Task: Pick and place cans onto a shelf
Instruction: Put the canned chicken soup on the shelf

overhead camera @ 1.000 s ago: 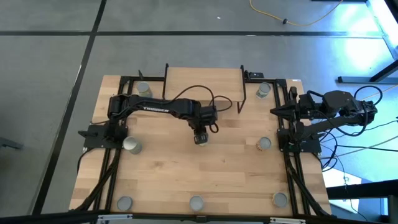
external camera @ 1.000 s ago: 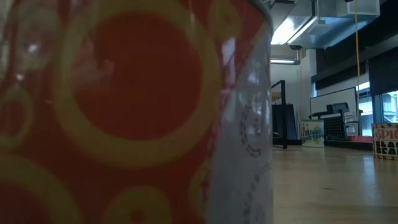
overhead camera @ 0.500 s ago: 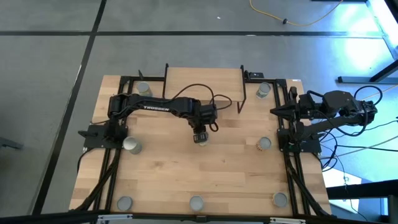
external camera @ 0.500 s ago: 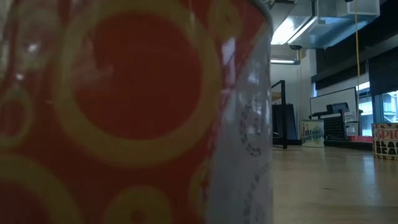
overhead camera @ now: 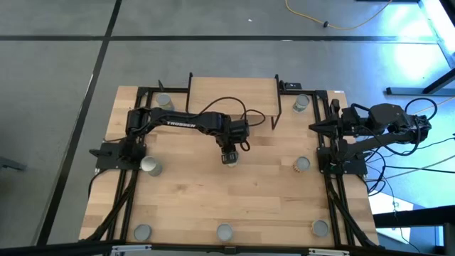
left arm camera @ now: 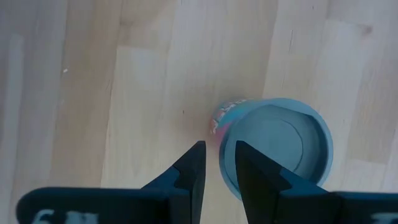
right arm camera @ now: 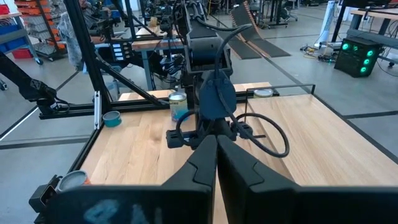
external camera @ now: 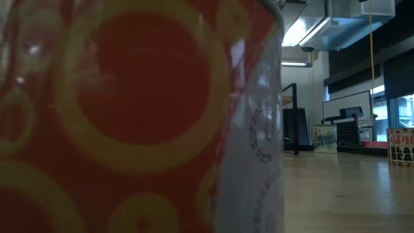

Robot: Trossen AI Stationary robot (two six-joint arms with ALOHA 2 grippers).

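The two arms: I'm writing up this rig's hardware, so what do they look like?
Both are dark, jointed arms. The left arm carries white lettering along its link and a looping black cable near the wrist. The left gripper has two slim dark tapered fingers. The right arm is bulkier-looking, with black cables trailing beside it.

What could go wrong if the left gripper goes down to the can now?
The left gripper hangs above the can, but off to one side, and its fingers stand closer together than the can is wide. Going straight down, a finger would likely hit the rim and tip or push the can.
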